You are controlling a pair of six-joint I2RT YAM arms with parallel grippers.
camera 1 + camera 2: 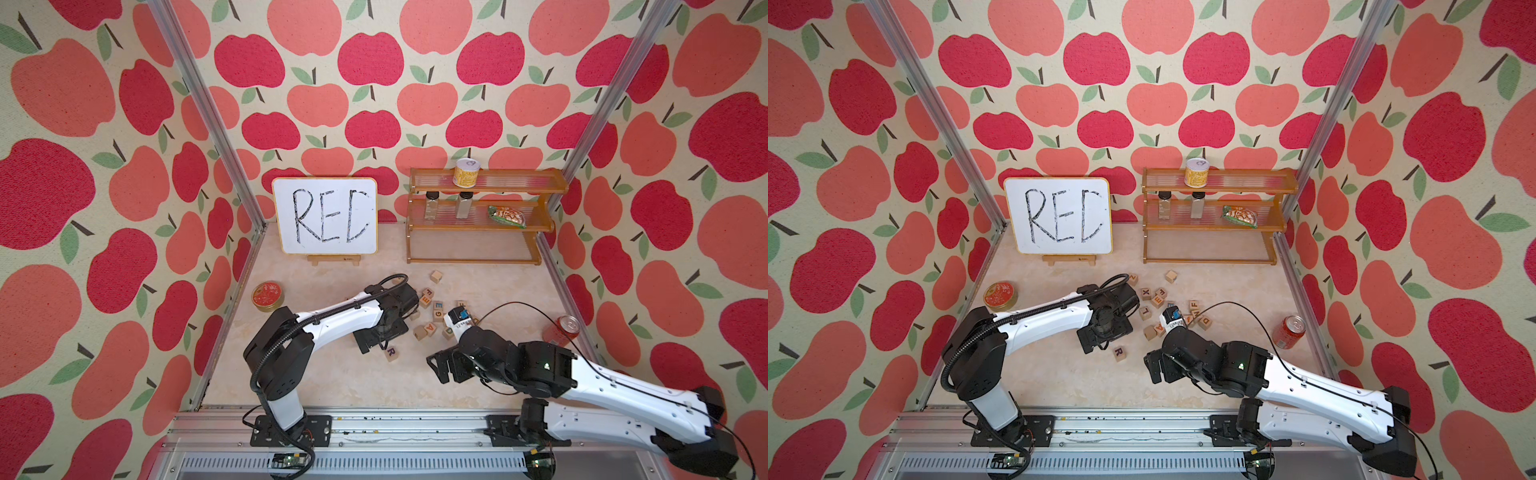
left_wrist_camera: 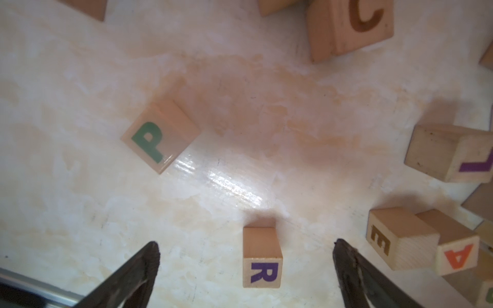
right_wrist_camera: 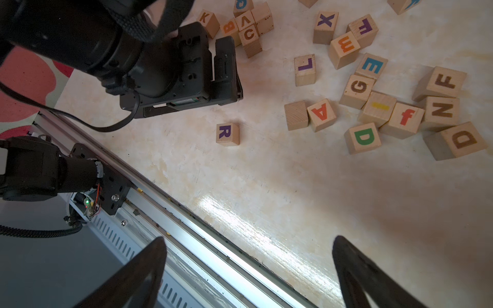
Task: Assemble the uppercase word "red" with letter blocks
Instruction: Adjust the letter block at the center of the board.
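Left wrist view: The left claw is wide open and holds nothing. The R block, with its purple R, sits on the table between the 2 jaws. It touches neither one.

Right wrist view: The right claw is wide open too and holds nothing. It hangs over the table, behind the metal rail. The R block stands alone, just beside the left claw and well apart from the pile of blocks. The E block, with a blue-green E, is in the pile and touches a G block. The D block, with a green D, lies at the edge of the pile, just beside an f block.

Top views: In both top views the R block sits alone on the table, in front of the pile and right by the left claw. The right claw is off to the right of the R block and does not touch it. The E block is in the pile. The D block is partly hidden by the right arm. A whiteboard with black letters stands at the back of the table.
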